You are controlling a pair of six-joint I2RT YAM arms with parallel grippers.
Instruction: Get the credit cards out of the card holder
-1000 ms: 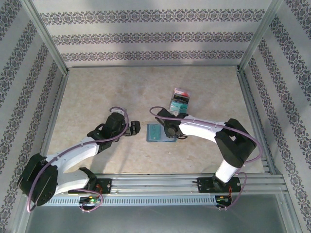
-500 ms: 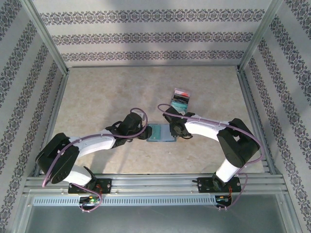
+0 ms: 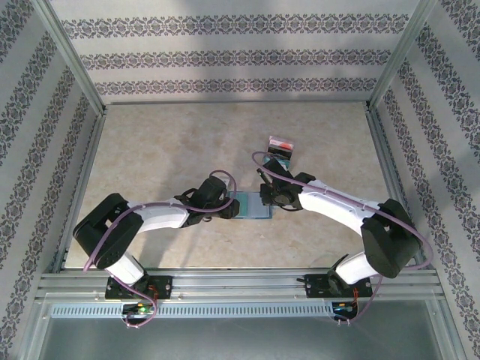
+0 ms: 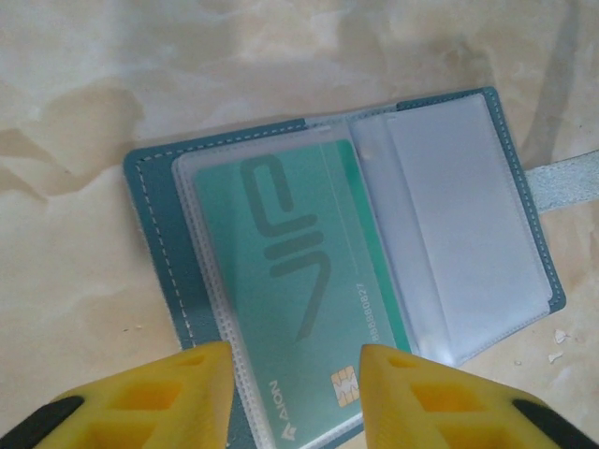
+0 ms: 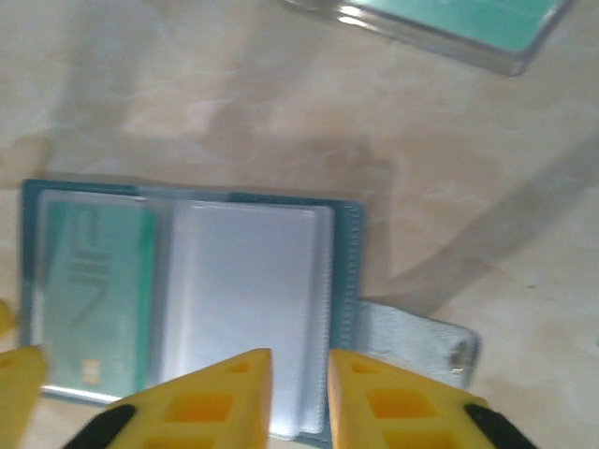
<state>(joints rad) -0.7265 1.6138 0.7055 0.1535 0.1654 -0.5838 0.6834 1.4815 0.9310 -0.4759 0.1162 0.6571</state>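
Near the middle of the table [image 3: 150,150], the card holder [image 3: 251,206] lies open and flat. A teal card [image 4: 290,299] sits in one clear pocket, and the snap tab [image 5: 421,341] sticks out sideways. Over that card's end hangs the left gripper [image 4: 298,393], fingers apart. At the tab-side edge the right gripper [image 5: 299,398] shows only a narrow gap; whether it touches, I cannot tell. Some cards [image 3: 279,150] in a clear plastic case lie just beyond.

The teal card [image 4: 290,309] is running off the bottom edge between the left fingers [image 4: 159,393]; beyond the right fingers [image 5: 215,398], a blurred card [image 5: 449,19] is being cropped.
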